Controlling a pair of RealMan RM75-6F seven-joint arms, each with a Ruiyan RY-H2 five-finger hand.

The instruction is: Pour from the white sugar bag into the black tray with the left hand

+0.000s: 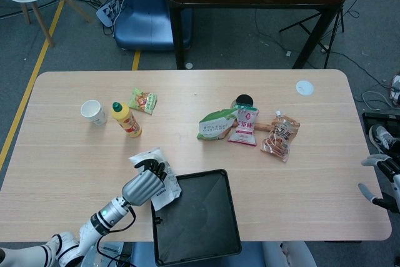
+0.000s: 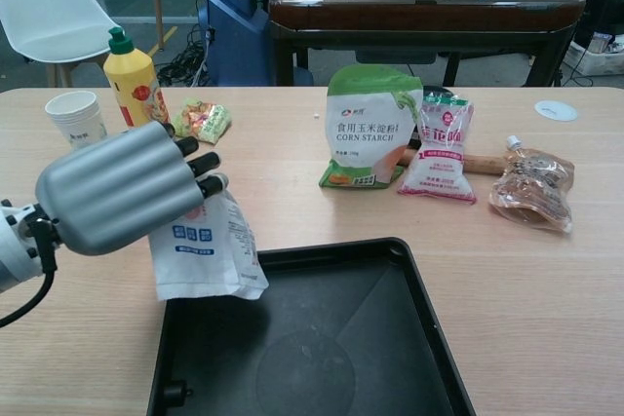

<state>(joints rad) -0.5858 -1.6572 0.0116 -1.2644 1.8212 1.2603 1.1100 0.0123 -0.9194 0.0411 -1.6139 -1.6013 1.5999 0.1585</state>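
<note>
My left hand (image 1: 144,187) grips the white sugar bag (image 1: 157,168) with blue print near the table's front edge. In the chest view the left hand (image 2: 117,190) holds the sugar bag (image 2: 207,252) nearly upright, and the bag's lower edge hangs over the left rim of the black tray (image 2: 322,338). The black tray (image 1: 199,218) lies at the front middle of the table. My right hand (image 1: 378,178) hangs off the table's right edge with its fingers apart, holding nothing.
Behind the tray stand a green corn starch bag (image 2: 370,129), a pink packet (image 2: 439,148) and a brown pouch (image 2: 534,182). A yellow bottle (image 2: 132,75), a paper cup (image 2: 78,116) and a small snack packet (image 2: 203,119) sit at the back left.
</note>
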